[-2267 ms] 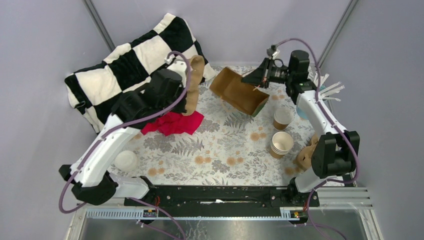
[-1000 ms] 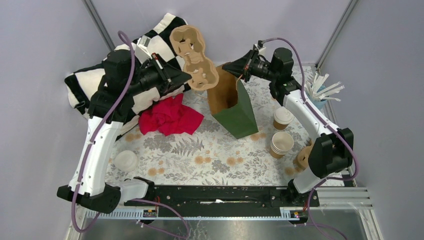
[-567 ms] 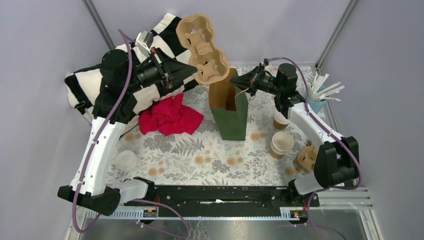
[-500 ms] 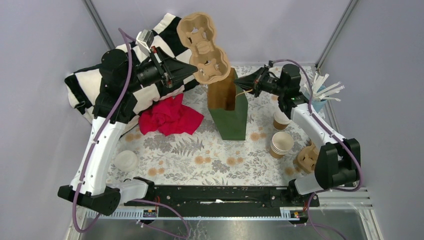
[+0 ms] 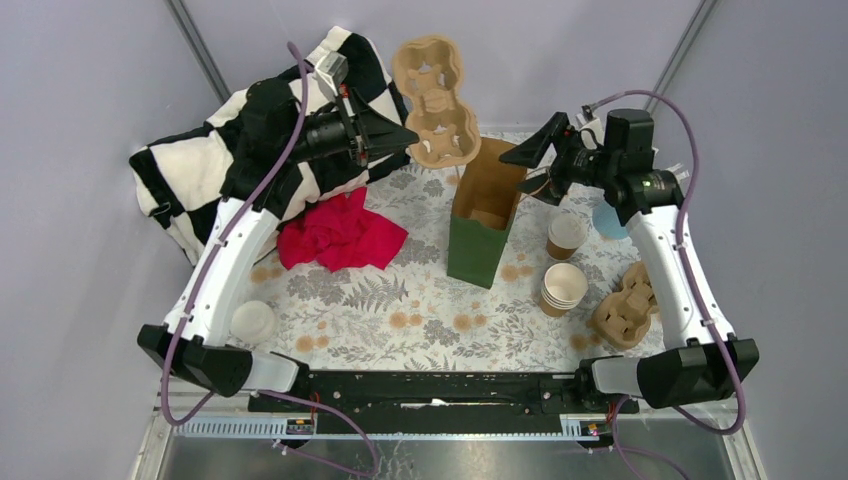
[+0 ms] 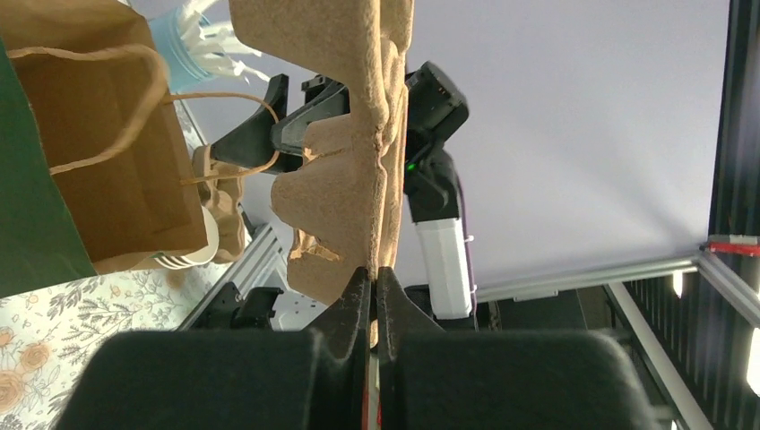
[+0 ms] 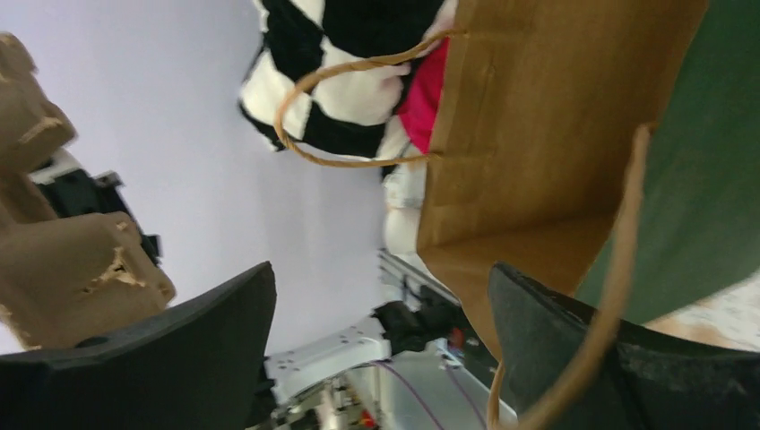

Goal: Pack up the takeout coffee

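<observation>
Kraft-brown and upright, the takeout coffee (image 5: 566,236) stands on the table (image 5: 430,320) just right of the green paper bag (image 5: 478,240). It sits below the right gripper (image 5: 541,168), whose jaws gape wide by the bag's handle, gripping nothing. The right arm is far nearer. The left gripper (image 5: 410,135) pinches a cup carrier (image 5: 437,98) up and to the left of the bag's mouth, leaving it open. Stacked cups (image 5: 563,288) crowd the coffee.

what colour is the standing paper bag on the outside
The paper bag is dark green outside, brown inside; clearest in the top view.
</observation>
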You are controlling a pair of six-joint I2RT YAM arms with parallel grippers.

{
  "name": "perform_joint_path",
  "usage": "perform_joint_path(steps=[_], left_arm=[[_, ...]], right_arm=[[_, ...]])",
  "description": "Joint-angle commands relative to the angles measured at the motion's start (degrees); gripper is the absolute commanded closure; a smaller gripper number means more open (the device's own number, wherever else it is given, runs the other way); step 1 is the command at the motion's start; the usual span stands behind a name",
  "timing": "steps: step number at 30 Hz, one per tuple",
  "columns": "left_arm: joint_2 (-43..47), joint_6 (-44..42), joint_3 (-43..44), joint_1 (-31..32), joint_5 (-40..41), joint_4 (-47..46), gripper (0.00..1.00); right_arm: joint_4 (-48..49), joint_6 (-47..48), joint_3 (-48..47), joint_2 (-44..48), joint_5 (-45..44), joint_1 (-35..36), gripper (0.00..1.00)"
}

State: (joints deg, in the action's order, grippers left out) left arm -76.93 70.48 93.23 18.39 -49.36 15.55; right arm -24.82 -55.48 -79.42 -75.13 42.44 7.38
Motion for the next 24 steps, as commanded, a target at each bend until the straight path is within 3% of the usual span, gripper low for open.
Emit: perform_joint_path(steps=[1, 5, 11, 14, 17, 19, 21, 24], left_arm=[[-2.42, -3.61, 6.53, 2.8, -4.1, -3.5, 1.0], [-4.82, -5.89, 9.06, 3.82, -5.81, -2.42, 1.0], [-7.26, -8.38, 11.09, 4.59, -8.48, -1.66, 1.0], [-8.6, -13.31, 12.49, 5.17, -10.54, 2.17, 1.0], [-9.32, -22.1, 14.11, 6.36, -11.2, 9.23, 1.0], [-9.33, -28.15, 14.11, 7.31, -11.21, 13.86, 1.0], [-9.19, -33.59, 13.54, 8.4, -9.89, 18.67, 1.0], [-8.35, -37.87, 11.41, 11.65, -8.65, 21.68, 1.0]], right_arm=[[-24.95, 18.62, -9.97, 0.79, -9.52, -0.55, 0.02], [-32.39, 23.66, -14.34, 1.07, -13.99, -0.67, 0.0], [-36.31, 25.9, -12.39, 2.32, -17.67, -1.43, 0.0], [-42.54, 31.87, -19.62, 1.09, -26.97, -1.57, 0.0], [-50.28, 36.42, -34.9, -4.18, -32.09, -1.58, 0.0], [-53.81, 37.74, -48.09, -9.22, -29.32, -1.58, 0.0], [-52.56, 39.46, -58.32, -13.41, -18.06, -1.58, 0.01], [-44.2, 38.26, -61.14, -16.71, -0.05, -1.58, 0.15]])
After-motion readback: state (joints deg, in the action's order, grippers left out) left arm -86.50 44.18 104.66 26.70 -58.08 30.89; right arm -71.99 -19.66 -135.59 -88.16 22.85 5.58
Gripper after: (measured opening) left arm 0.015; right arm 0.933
